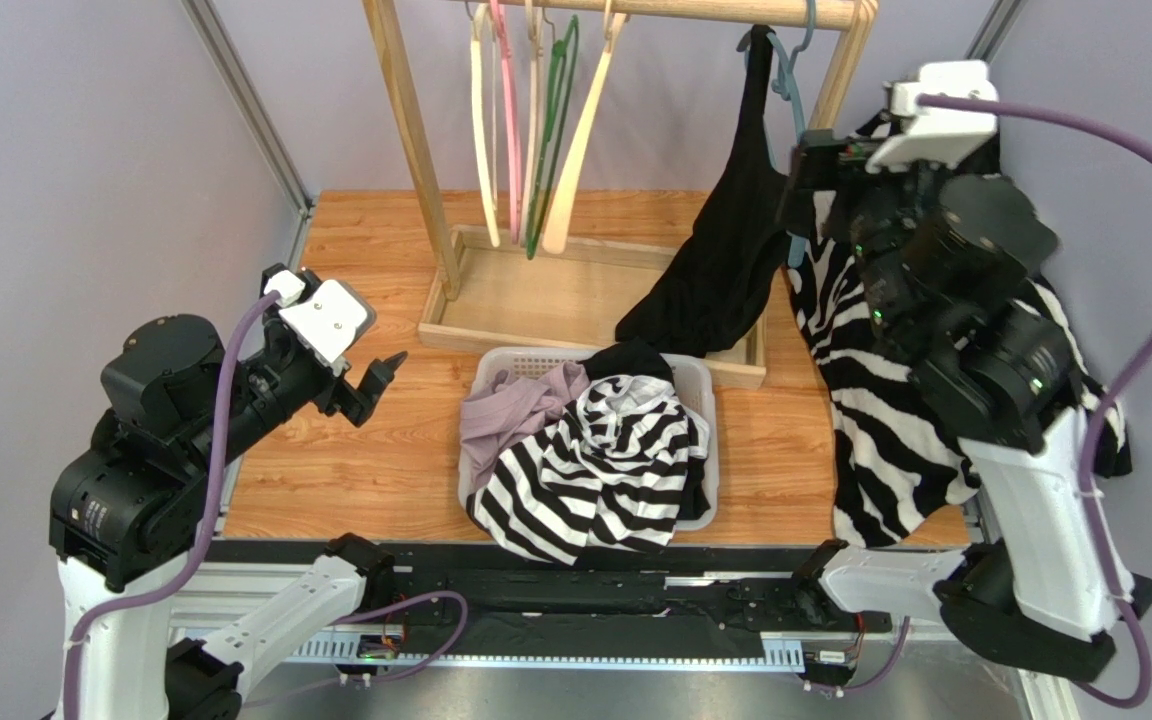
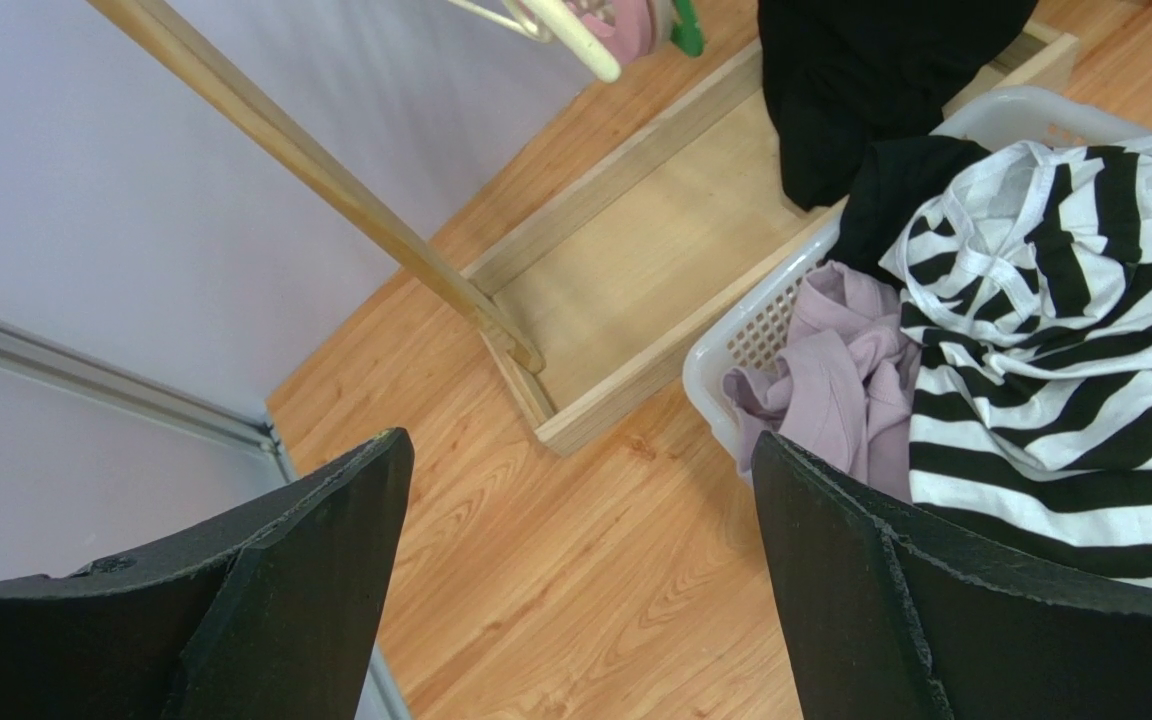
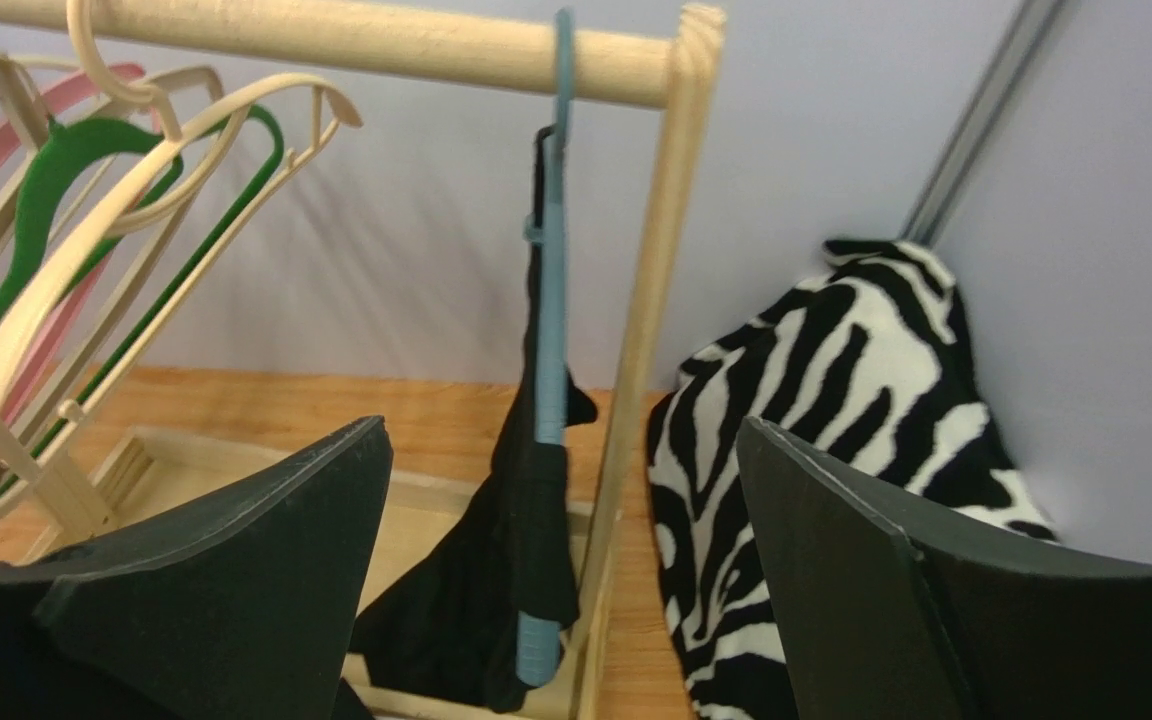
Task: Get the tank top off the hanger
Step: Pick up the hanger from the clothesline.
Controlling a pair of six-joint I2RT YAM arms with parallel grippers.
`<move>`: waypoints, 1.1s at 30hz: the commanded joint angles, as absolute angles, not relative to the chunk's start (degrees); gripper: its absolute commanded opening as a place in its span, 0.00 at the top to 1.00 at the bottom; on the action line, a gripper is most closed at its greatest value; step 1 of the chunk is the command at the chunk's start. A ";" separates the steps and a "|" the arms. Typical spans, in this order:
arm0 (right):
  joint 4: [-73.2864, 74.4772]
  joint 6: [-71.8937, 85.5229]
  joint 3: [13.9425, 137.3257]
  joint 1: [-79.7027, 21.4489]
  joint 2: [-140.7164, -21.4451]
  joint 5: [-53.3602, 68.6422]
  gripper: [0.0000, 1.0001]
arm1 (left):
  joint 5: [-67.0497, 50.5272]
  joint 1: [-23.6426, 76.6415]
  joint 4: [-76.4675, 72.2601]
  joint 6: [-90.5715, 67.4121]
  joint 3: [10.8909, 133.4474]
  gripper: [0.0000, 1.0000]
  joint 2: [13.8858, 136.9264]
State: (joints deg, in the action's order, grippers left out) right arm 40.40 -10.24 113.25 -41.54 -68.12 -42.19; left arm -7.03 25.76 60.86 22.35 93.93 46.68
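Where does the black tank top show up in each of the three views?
Top external: tank top hangs upper right of centre.
Left wrist: tank top at the top edge, right of centre, above the basket.
Right wrist: tank top low centre, on the blue hanger.
Shared landmark: the wooden base tray, seen in all three.

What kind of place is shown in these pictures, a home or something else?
Probably a robot test cell staged as a laundry corner, not a home: a wooden clothes rack with hangers and a white laundry basket stand on a wooden table enclosed by plain grey panels.
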 commanded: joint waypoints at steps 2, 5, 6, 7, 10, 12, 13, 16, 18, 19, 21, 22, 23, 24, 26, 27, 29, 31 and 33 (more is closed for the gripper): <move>46.75 2.69 120.21 -31.50 -72.85 -23.85 0.03 | -8.70 25.49 59.94 20.66 94.83 0.08 47.20; 51.84 4.22 127.50 -27.08 -77.15 -18.11 0.00 | -9.32 25.49 59.77 20.65 95.18 0.08 47.46; 53.07 4.22 128.23 -25.85 -77.86 -17.24 0.00 | -9.23 25.49 59.68 20.65 95.27 0.08 47.63; 53.43 4.83 128.75 -22.71 -78.57 -14.01 0.00 | -9.40 25.58 59.68 20.57 95.53 0.08 47.98; 54.14 6.85 129.82 -18.73 -80.07 -8.63 0.00 | -9.75 25.49 59.68 20.13 96.15 0.08 48.69; 53.62 7.47 127.98 -18.20 -79.72 -7.21 0.00 | -10.11 25.49 59.68 20.04 96.33 0.08 48.95; 53.00 8.17 126.66 -18.11 -79.28 -5.81 0.00 | -10.11 25.49 59.68 20.04 96.33 0.08 48.87; 49.93 9.57 120.86 -18.11 -77.17 -3.35 0.05 | -9.67 25.49 59.68 20.21 96.42 0.08 49.30; 49.83 9.76 119.27 -18.11 -76.56 -3.16 0.15 | -9.84 25.49 59.68 20.04 96.42 0.07 49.31; 49.83 9.84 118.22 -18.02 -76.20 -3.16 0.23 | -9.93 25.49 59.68 20.13 96.42 0.07 49.31; 50.10 10.02 117.43 -18.11 -75.94 -4.56 0.25 | -9.84 25.49 59.68 20.13 96.33 0.07 49.39; 50.18 10.02 116.99 -18.11 -75.76 -5.18 0.21 | -9.84 25.49 59.50 20.04 96.33 0.07 49.57; 50.19 10.11 116.81 -18.11 -75.67 -6.84 0.18 | -10.10 25.49 59.50 20.04 96.33 0.07 49.57; 50.19 10.02 116.63 -18.11 -75.67 -7.46 0.15 | -10.19 25.49 59.59 19.95 96.33 0.07 49.48; 50.01 9.67 116.37 -18.11 -75.85 -8.17 0.15 | -10.28 25.49 59.68 19.86 96.42 0.07 49.57; 50.36 9.41 116.54 -18.11 -76.11 -8.61 0.15 | -10.37 25.49 59.59 19.69 96.50 0.07 49.48; 50.54 9.05 116.81 -18.11 -76.81 -8.53 0.14 | -10.55 25.49 59.68 19.69 96.50 0.07 49.57; 50.80 9.05 116.63 -18.10 -77.43 -8.53 0.15 | -10.55 25.49 59.59 19.60 96.59 0.07 49.74; 50.80 9.05 115.67 -18.10 -77.95 -8.96 0.17 | -10.55 25.49 59.68 19.51 96.59 0.07 49.75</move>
